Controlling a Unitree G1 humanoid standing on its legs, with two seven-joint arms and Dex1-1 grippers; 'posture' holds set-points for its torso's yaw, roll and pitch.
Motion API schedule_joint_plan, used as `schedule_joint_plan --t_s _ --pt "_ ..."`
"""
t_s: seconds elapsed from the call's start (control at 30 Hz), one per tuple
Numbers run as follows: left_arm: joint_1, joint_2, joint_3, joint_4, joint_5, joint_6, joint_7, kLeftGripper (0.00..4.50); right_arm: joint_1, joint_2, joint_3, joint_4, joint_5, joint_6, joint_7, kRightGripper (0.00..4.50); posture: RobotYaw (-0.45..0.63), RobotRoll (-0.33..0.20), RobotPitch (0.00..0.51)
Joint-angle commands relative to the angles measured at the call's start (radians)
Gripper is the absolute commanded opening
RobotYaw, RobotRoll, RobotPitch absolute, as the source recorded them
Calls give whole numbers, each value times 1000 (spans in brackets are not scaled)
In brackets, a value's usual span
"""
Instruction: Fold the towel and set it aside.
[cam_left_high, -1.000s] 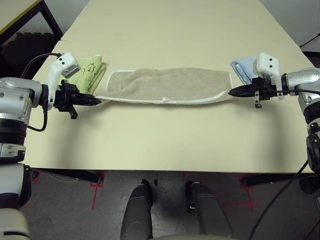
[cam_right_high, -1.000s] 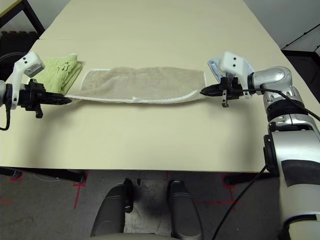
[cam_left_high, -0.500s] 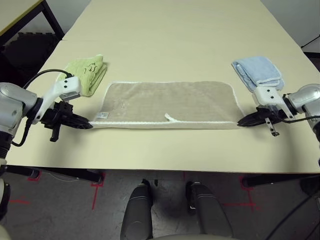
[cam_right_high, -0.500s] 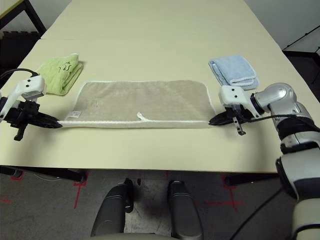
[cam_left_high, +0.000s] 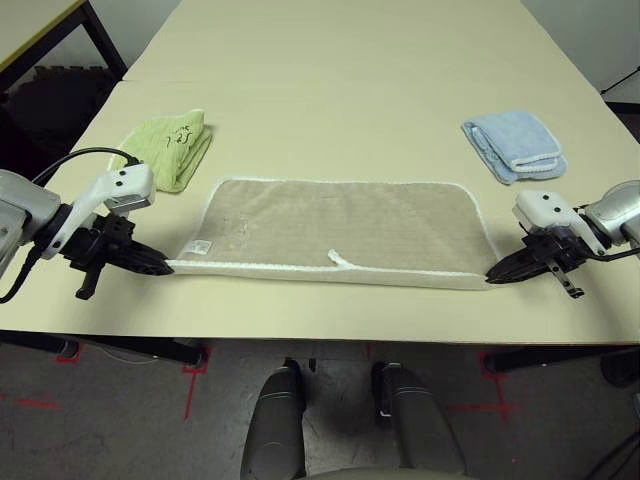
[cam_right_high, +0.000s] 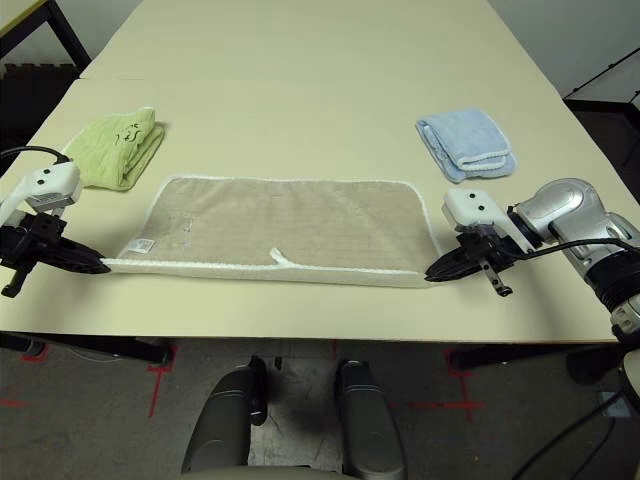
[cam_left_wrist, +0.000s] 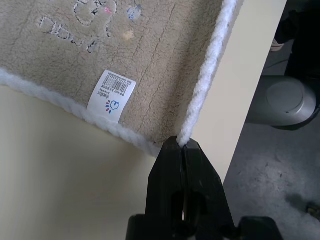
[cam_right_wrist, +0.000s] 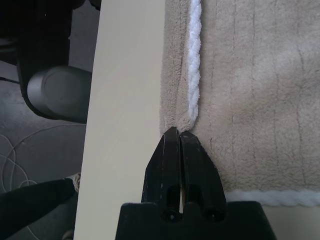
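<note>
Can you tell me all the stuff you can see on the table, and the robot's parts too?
Beige terry cloth towel with white corded edging: one, tan, spread flat near the table's front edge, between the grippers.
Lime-green folded towel: one, green, back left of the beige towel.
Light blue folded towel: one, pale blue, back right.
Table: one, cream.
Left gripper: one, black, shut on the beige towel's front left corner.
Right gripper: one, black, shut on its front right corner.
</note>
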Motion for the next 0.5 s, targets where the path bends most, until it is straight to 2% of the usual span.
schedule_joint_plan --t_s 0.03,0.1,0.23,0.5 --pt "-4 60 -24 9 0 20 -1 40 -23 -12 -7 105 -85 -29 5 0 10 0 205" --pt "-7 56 -20 7 -14 35 -1 40 -48 9 -26 151 -105 -47 5 0 10 0 205" --pt "-51 -5 4 66 18 48 -1 40 -116 64 -77 259 -156 -87 5 0 10 0 202" --pt "-249 -185 15 341 199 -21 -1 40 -193 151 -197 406 -267 -117 1 0 5 0 201"
